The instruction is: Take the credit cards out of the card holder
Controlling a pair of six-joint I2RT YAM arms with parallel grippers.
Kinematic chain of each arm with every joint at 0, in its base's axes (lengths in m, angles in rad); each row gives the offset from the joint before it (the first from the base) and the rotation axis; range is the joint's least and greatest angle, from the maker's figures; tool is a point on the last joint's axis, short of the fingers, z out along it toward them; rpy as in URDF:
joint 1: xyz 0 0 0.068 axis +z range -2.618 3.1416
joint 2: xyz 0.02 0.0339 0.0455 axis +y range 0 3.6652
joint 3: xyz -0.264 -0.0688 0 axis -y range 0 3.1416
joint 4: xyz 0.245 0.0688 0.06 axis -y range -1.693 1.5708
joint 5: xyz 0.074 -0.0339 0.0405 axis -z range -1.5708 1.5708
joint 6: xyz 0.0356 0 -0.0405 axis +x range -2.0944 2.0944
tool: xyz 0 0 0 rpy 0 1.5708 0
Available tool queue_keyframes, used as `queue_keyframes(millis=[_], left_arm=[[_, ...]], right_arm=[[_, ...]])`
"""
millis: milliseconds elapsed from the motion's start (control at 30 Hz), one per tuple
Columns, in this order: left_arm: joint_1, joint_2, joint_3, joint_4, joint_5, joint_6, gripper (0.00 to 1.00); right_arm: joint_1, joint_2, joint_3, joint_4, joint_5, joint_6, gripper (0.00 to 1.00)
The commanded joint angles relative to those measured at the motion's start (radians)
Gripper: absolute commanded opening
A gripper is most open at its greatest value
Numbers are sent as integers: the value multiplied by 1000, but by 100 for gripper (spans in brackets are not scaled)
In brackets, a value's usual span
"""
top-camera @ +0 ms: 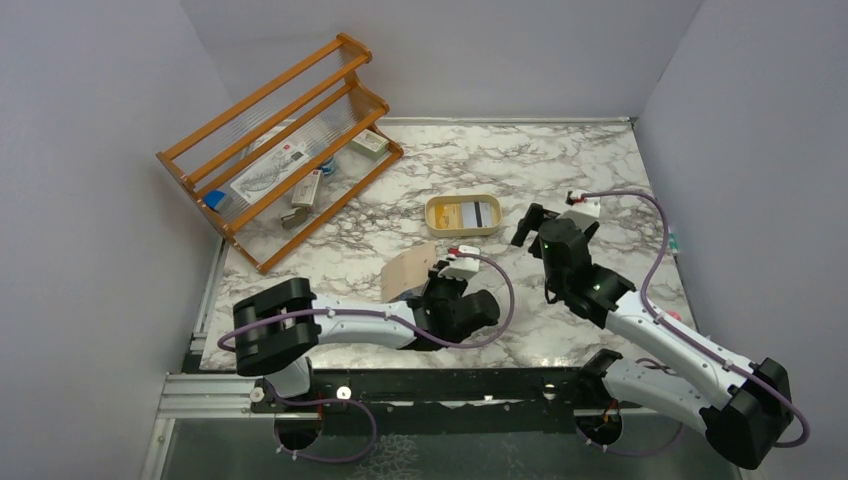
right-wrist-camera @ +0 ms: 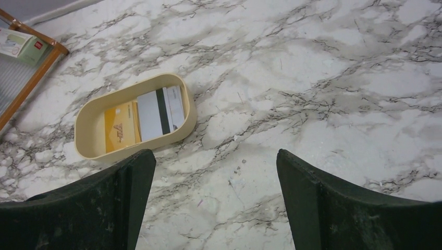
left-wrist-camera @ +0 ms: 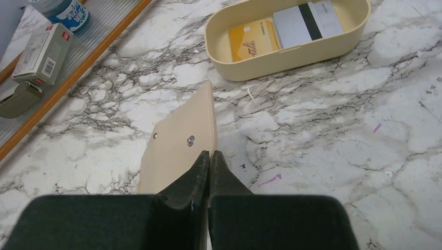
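The left gripper has its fingers pressed together on the near edge of the tan card holder, beside the snap. The holder stretches away from the fingers, its long axis pointing toward the cream oval tray just beyond. A yellow card and a striped card lie flat in the tray, side by side. The right gripper hangs spread wide just right of the tray and is the farther arm from those cards.
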Motion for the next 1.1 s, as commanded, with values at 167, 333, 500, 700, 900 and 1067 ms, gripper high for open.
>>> queue_keyframes(millis=[167,333,500,700,900,1067], left_arm=[[211,-396,-185,149,333,-175,0],[285,-486,-170,206,456,-156,0],[290,-431,-108,279,558,-149,0],[290,-342,-99,377,630,-228,0],[290,-343,-208,433,582,-366,0],[290,-398,-363,434,508,-511,0]], right_arm=[[-7,10,-36,131,-174,-117,92],[-8,34,-22,152,-202,-144,92],[-7,19,-19,192,-238,-175,92],[-7,-13,-11,256,-581,-278,92],[-7,40,-24,332,-926,-236,89],[-37,153,-74,509,-1174,-114,88]])
